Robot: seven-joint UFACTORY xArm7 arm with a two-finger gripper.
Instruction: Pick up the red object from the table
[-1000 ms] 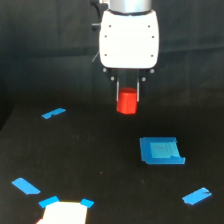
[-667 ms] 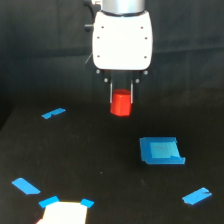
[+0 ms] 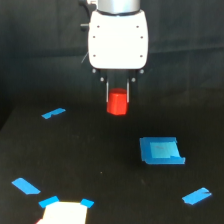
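Observation:
The red object (image 3: pixel 118 102) is a stubby red-orange block, held between the two thin fingers of my gripper (image 3: pixel 118 98) under the white gripper body (image 3: pixel 118 39). The gripper is shut on it and holds it up off the black table (image 3: pixel 90 165). The block's upper part is partly hidden by the fingers.
A flat blue square (image 3: pixel 161 150) lies on the table at the exterior view's right. Blue tape strips lie at the left (image 3: pixel 53 113), lower left (image 3: pixel 26 185) and lower right (image 3: pixel 196 196). A white patch edged with blue tape (image 3: pixel 64 211) sits at the bottom.
The gripper, still holding the red block, has moved toward the exterior view's left. The blue square and tape strips have not moved.

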